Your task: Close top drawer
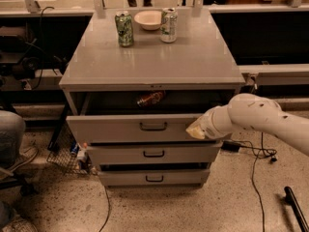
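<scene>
Grey three-drawer cabinet (154, 64) taken as reference.

- Top drawer (111, 128): uppermost slot of the cabinet, pulled partway out, front panel standing forward of the cabinet face. Dark gap showed between the panel and the cabinet's top edge. Small dark loop handle (153, 126) at panel centre.
- Inside that drawer, toward the back of the cabinet: one brownish-red object (150, 98) lying on its side; what it was could not be made out.
- Gripper (195, 130): pale yellowish tip at the right end of the top drawer's front panel, apparently touching it, to the right of the handle. The gripper was closed.
- White arm (263, 120) reached in from the cabinet's right side.
- Middle drawer (116, 154) and bottom drawer (125, 178): below the top one, both set further back.
- On the cabinet top, rear edge: green can (124, 28) to the left, pale bowl (149, 19) in the middle, second can (168, 25) to the right, all upright.
- Wire basket (63, 151) on the floor at the cabinet's left foot.
</scene>
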Controlling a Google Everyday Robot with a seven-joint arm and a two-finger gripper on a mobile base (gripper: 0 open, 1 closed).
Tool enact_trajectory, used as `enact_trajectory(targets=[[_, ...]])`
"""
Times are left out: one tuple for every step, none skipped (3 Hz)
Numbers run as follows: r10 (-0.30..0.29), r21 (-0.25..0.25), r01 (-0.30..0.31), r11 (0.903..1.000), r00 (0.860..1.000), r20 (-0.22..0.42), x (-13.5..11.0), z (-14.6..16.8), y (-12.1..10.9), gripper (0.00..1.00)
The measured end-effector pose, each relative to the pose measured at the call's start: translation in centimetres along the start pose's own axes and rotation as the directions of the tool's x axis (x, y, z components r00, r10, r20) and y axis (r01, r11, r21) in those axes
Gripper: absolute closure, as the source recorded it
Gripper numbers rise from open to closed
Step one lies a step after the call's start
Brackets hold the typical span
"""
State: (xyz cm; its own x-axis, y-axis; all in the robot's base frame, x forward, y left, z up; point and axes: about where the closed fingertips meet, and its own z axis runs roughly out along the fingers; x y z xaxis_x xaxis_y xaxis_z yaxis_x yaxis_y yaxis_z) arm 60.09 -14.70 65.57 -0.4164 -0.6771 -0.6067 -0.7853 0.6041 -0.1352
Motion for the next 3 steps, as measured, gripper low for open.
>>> enact_trajectory(targets=[[-0.007, -0.006, 0.008, 1.0, 0.999, 0.042, -0.93, 0.98, -0.66, 1.0], [-0.007, -0.006, 0.008, 1.0, 0.999, 0.042, -0.93, 0.98, -0.66, 1.0], [-0.009, -0.005, 0.01, 0.9999, 0.996, 0.087, -1.7, 1.61, -1.38, 1.0]])
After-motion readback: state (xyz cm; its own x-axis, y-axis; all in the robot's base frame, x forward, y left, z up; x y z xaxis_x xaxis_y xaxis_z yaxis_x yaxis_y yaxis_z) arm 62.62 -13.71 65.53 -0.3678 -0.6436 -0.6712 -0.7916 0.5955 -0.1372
